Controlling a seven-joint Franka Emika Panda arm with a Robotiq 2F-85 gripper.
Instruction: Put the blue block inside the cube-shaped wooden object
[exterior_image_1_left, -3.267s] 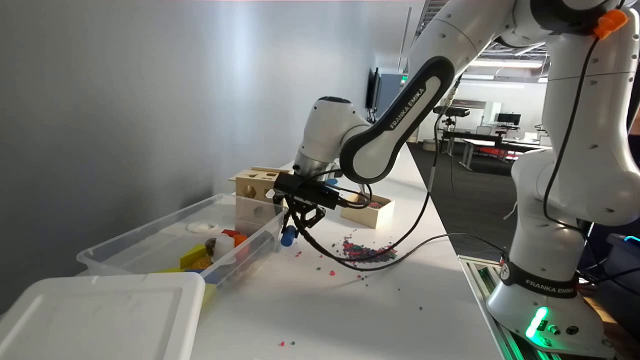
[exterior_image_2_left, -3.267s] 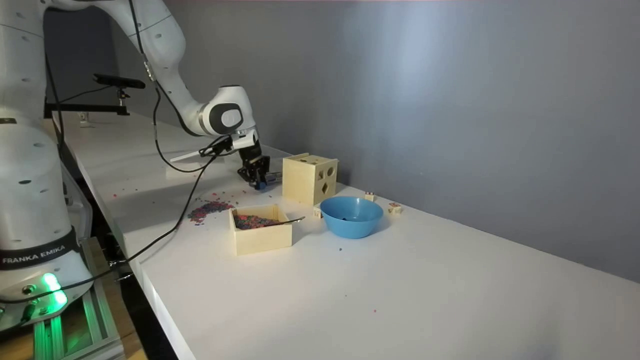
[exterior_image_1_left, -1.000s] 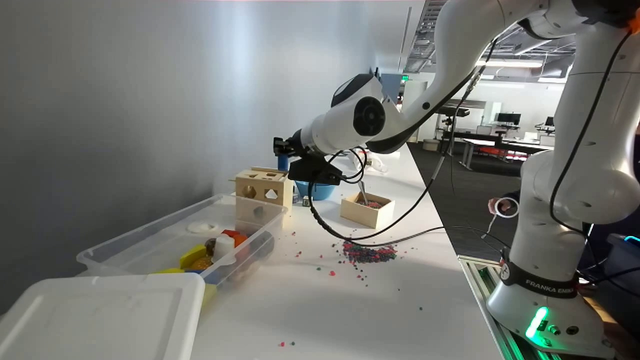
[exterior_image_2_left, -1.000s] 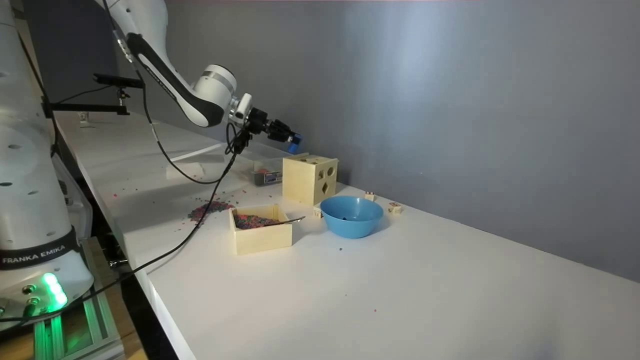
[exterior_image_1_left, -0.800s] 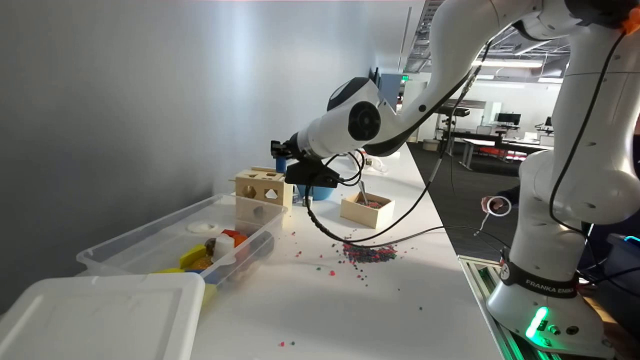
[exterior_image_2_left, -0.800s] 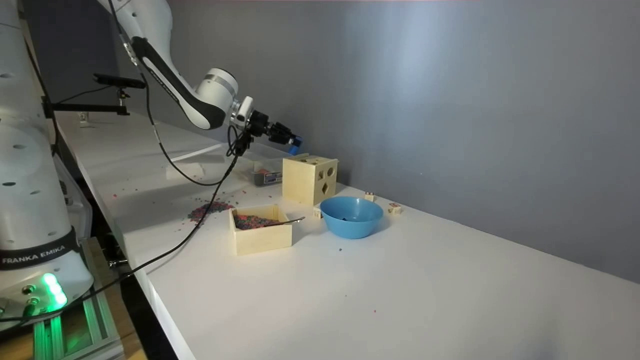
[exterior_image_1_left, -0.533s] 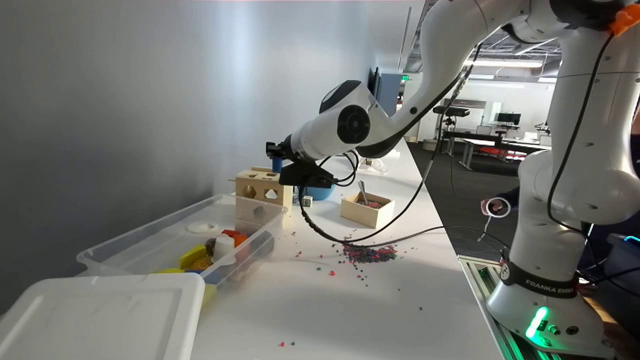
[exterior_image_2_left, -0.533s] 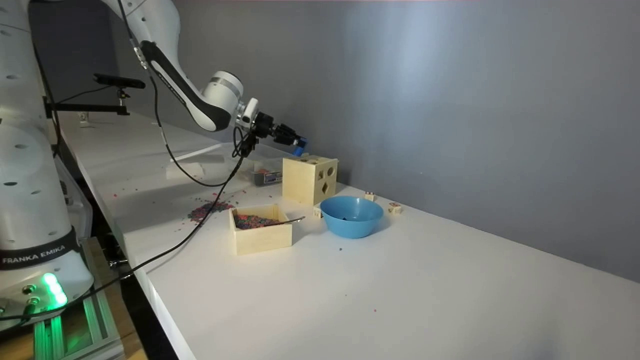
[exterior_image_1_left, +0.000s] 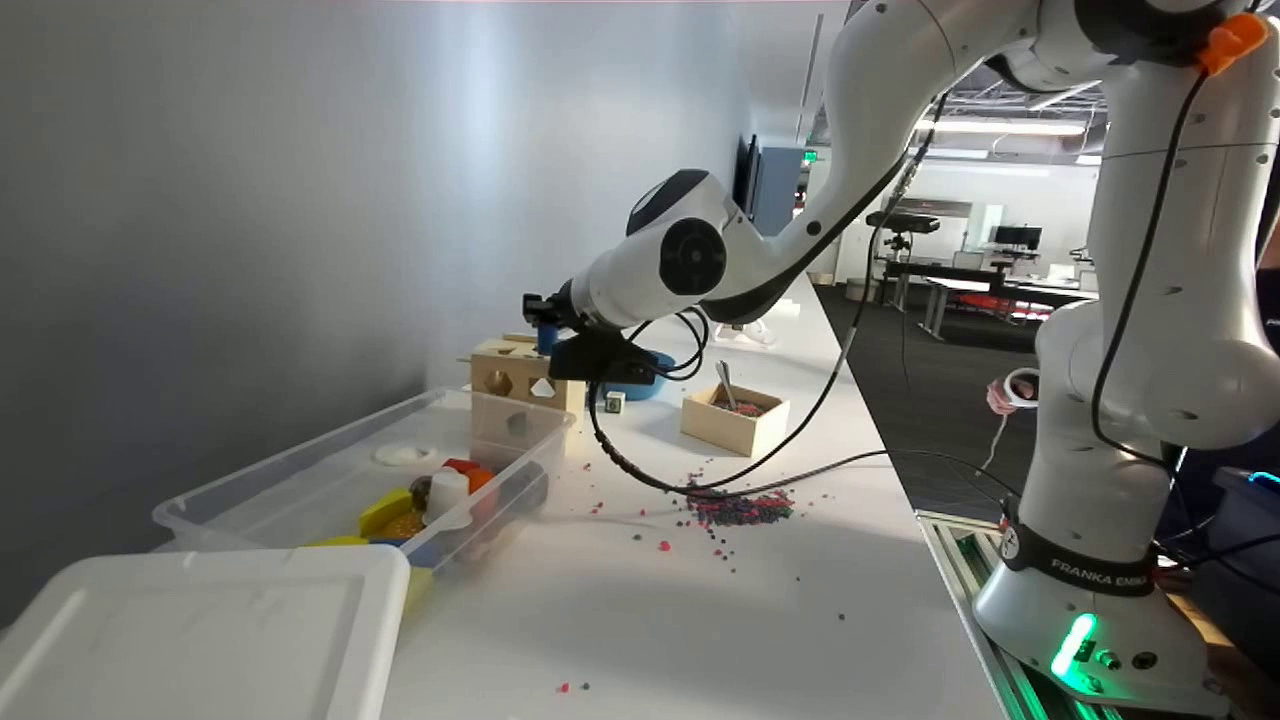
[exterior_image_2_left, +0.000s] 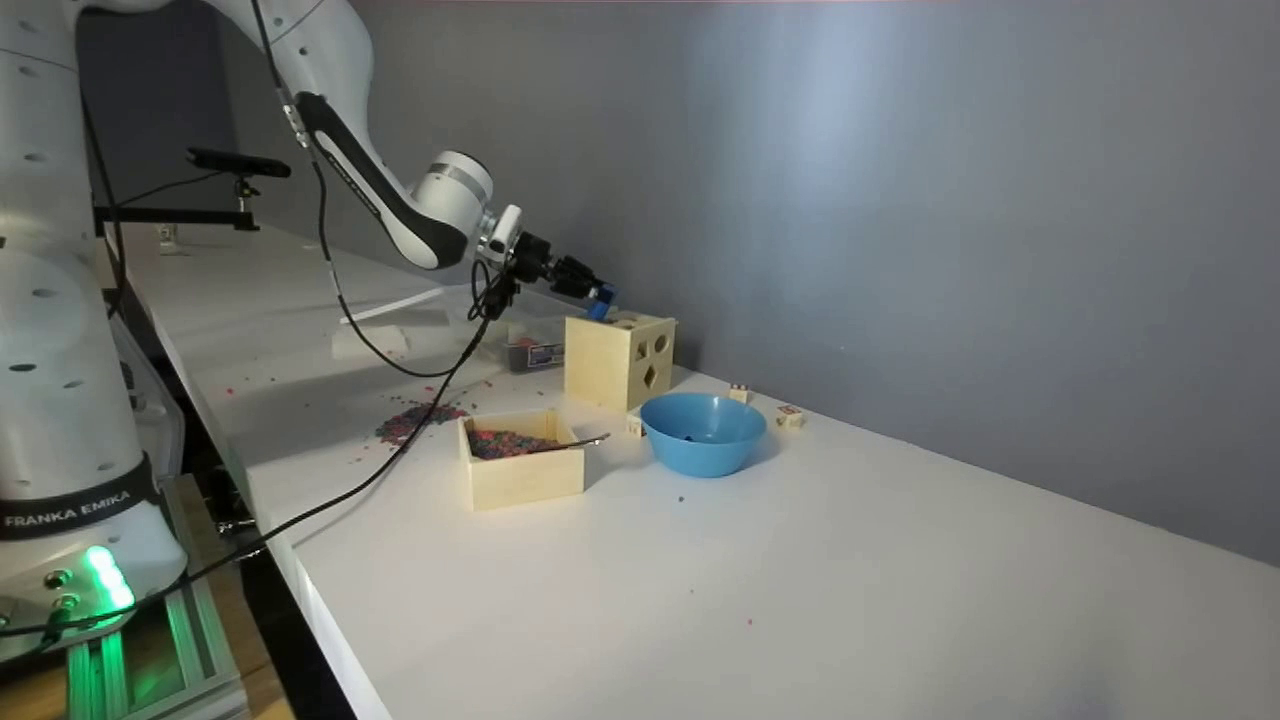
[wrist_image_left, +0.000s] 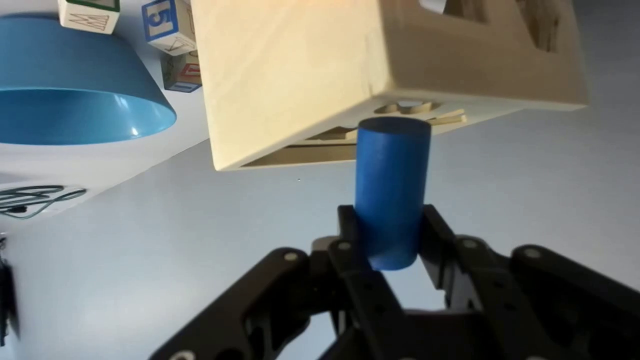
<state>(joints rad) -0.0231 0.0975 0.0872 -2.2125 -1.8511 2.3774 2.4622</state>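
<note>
— Brought the blue block (wrist_image_left: 392, 172) lower over the cube-shaped wooden object (exterior_image_2_left: 600, 362) since a second ago, gripper (wrist_image_left: 391, 227) and all.

— Holding on how?

— Narrowed onto the blue block from both sides, with one round end in plain sight in the wrist view.

— Inside the cube-shaped wooden object yet?

— No, outside, just by the holed top face. Can't tell whether touching it or lined up with any hole.

— Hanging which way?

— Downward from the gripper in both exterior views.

— And nearby?

— See a light-blue bowl (exterior_image_2_left: 705, 445), printed blocks (wrist_image_left: 169, 27) and a low wooden box (exterior_image_2_left: 525, 488) of red and dark bits (exterior_image_2_left: 507, 443) on the white table (exterior_image_2_left: 850, 580); in an exterior view, also a clear bin (exterior_image_1_left: 270, 505) close by.
</note>
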